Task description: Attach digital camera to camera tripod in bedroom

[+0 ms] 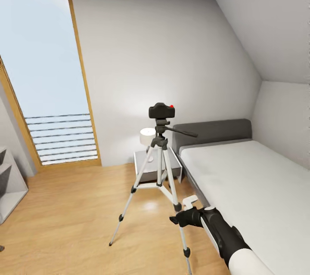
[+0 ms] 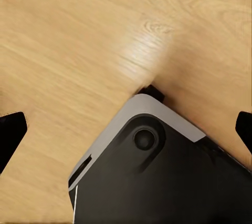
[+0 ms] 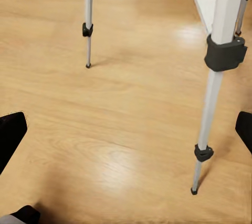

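Note:
The digital camera (image 1: 162, 111), black with a red button, sits on the head of the camera tripod (image 1: 160, 154), which stands on the bedroom's wood floor beside the bed. The pan handle points right, toward the headboard. My right gripper (image 1: 181, 214) hangs low beside the tripod's nearest leg, well below the camera. In the right wrist view it (image 3: 126, 134) is open over bare floor, with a tripod leg (image 3: 218, 77) close by and another further off. My left gripper (image 2: 126, 134) is open and holds nothing, facing the floor.
The white bed (image 1: 249, 180) with a grey headboard fills the right side. A white nightstand (image 1: 148, 167) with a round lamp (image 1: 147, 136) stands behind the tripod. A tall window (image 1: 43, 72) and grey shelves (image 1: 8, 184) are at the left. My dark base (image 2: 157, 182) lies under the left gripper.

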### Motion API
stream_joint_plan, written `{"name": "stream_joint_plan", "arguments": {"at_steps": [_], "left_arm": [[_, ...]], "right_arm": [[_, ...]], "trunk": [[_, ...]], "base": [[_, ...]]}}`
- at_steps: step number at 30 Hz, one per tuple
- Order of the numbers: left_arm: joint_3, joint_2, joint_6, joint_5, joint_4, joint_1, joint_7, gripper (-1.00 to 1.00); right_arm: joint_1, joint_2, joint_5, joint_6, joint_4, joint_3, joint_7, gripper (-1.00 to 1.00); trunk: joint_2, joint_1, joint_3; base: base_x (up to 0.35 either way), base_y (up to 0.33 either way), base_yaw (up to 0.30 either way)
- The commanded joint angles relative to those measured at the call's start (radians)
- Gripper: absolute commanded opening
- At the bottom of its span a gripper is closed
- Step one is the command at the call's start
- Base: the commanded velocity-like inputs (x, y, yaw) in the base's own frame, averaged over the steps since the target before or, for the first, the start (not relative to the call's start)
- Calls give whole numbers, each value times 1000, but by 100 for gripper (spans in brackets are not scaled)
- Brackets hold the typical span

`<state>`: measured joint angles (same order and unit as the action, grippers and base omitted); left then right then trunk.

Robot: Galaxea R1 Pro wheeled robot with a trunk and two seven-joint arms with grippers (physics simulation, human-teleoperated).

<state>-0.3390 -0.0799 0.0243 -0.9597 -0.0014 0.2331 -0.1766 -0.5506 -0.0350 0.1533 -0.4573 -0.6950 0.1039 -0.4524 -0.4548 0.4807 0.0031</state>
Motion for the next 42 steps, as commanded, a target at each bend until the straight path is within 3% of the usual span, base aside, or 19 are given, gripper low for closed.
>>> {"name": "stream_joint_plan", "arguments": {"at_steps": [1,16,25,29,30,35,42], "left_arm": [[-8,0,2,-8,0,0,-3,100],[-8,0,1,-8,0,0,-3,100],[-8,0,0,-8,0,0,-3,100],[-8,0,0,-9,0,0,-3,100],[-8,0,1,-9,0,0,-3,100],[-8,0,1,-9,0,0,-3,100],[-8,1,2,-8,0,0,-3,100]], "right_arm": [[0,0,11,-3,-1,-1,-6,100],[0,5,0,-9,24,-6,7,100],[0,16,3,22,273,-7,15,100],[0,40,4,122,458,-4,21,100],[-4,82,4,286,653,-1,45,100],[3,123,2,384,712,1,95,100],[86,163,1,415,725,1,120,100]], "trunk": [[-1,0,0],[-1,0,0],[-1,0,0],[-1,0,0],[-1,0,0],[-1,0,0],[-1,0,0]], "base": [[-343,0,0],[-293,0,0],[-46,0,0],[-8,0,0],[-1,0,0],[0,0,0],[0,0,0]]}}
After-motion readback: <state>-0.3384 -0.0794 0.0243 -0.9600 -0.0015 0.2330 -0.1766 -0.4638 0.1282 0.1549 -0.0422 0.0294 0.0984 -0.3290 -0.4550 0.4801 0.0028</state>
